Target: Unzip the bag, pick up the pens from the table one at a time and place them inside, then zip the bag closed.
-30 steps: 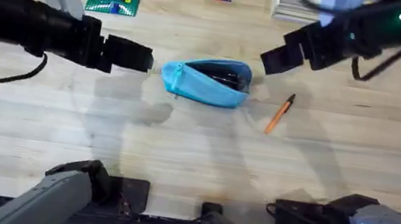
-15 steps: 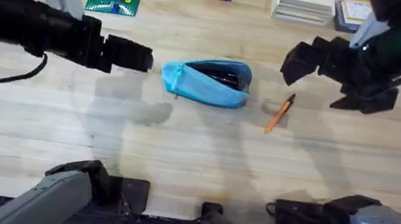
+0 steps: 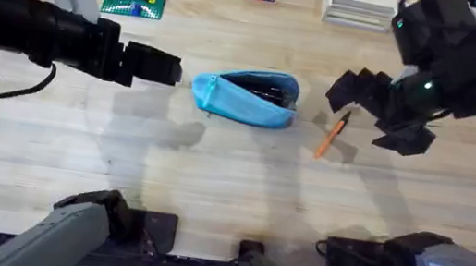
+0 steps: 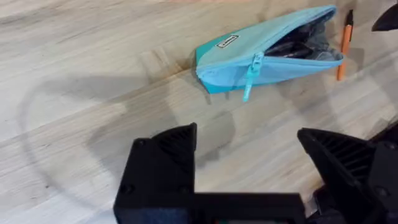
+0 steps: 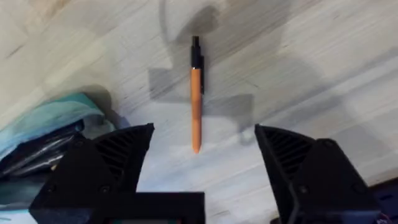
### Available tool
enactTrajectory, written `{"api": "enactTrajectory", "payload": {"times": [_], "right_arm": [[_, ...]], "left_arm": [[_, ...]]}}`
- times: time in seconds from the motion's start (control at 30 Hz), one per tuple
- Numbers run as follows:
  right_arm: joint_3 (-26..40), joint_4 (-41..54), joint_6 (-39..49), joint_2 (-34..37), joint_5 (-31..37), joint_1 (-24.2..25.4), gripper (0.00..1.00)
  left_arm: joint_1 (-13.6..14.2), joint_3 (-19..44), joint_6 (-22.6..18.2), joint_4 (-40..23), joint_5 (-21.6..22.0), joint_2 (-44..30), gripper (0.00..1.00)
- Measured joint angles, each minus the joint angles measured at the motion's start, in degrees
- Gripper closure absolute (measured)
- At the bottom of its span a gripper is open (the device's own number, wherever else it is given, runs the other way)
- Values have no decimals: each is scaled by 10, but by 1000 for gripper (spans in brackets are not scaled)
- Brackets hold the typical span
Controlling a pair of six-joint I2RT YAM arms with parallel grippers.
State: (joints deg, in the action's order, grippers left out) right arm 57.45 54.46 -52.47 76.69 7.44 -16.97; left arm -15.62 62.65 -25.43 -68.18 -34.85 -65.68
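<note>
Light blue bag (image 3: 248,97) unzipped, frame centre on table (image 3: 212,185); slim orange black-tipped pen (image 3: 332,134) just right of it. Right gripper (image 3: 381,111) jaws wide above pen; left gripper (image 3: 168,67) jaws wide, empty

The bag (image 3: 248,97) lies on the bench (image 3: 213,176) near its middle, unzipped, with dark items inside. One pen (image 3: 332,134) lies on the bench just right of the bag, apart from it. The right claw (image 3: 380,104) hangs over the pen; the left claw (image 3: 172,70) sits just left of the bag
</note>
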Motion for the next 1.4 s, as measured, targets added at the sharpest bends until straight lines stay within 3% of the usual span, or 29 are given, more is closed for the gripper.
{"api": "enactTrajectory", "payload": {"times": [0.4,0.87,0.93,1.1,1.13,1.4], "right_arm": [[-105,-108,-38,3,-17,0,5],[-99,-122,-43,69,-16,0,52],[-95,-113,-43,78,-10,0,169],[-91,-114,-43,82,-6,2,856],[-90,-117,-43,82,-7,2,937],[-87,-114,-35,83,-7,2,966]], "left_arm": [[0,0,0,0,0,0,6],[0,0,0,3,0,0,6],[0,0,0,3,0,0,6],[0,0,0,3,0,0,6],[0,0,0,3,0,0,6],[0,0,0,3,0,0,6]]}}
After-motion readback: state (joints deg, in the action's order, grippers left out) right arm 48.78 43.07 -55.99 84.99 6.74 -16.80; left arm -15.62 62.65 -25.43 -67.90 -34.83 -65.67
